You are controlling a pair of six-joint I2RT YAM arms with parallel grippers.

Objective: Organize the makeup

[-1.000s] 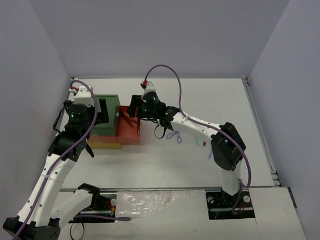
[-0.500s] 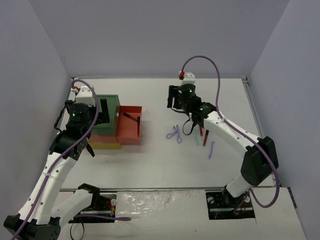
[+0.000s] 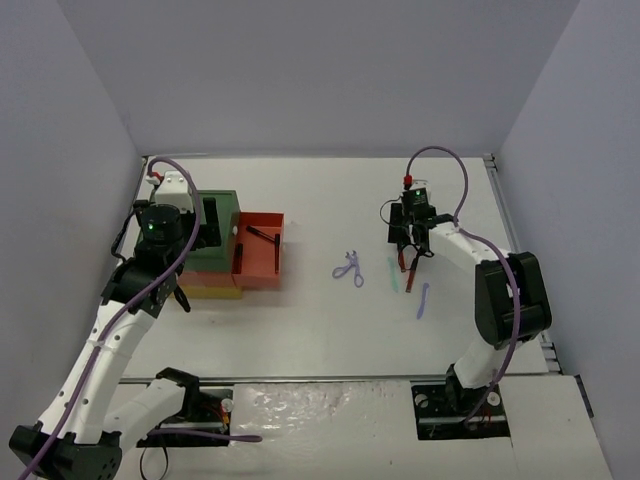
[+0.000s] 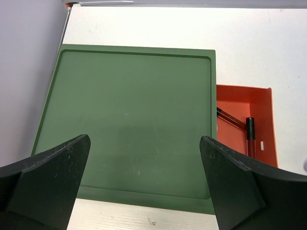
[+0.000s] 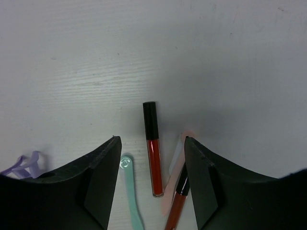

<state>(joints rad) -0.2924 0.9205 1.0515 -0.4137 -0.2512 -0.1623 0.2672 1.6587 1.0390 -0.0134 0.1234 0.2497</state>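
My right gripper [image 3: 409, 252] [image 5: 151, 140] hovers open over a cluster of makeup sticks on the table. A dark-red stick with a black cap [image 5: 154, 151] [image 3: 402, 262] lies flat between its fingers, untouched. Beside it lie a mint stick [image 5: 129, 191] [image 3: 393, 279], a peach stick [image 5: 173, 189] and a second dark-red stick [image 5: 178, 201]. A lavender stick [image 3: 423, 299] and a lavender scissor-like tool [image 3: 348, 267] lie nearby. My left gripper [image 3: 205, 225] [image 4: 144, 143] stands wide open above the green box top [image 4: 129, 120], holding nothing.
The drawer box [image 3: 212, 262] has its red drawer [image 3: 256, 268] [image 4: 268, 143] pulled out to the right, with three dark sticks [image 4: 250, 136] [image 3: 276, 254] inside. A yellow layer [image 3: 210, 291] shows at its front. Walls close in the left and right sides.
My right arm has swung from the red drawer far to the right and now hangs over the sticks. The left arm has stayed in place.
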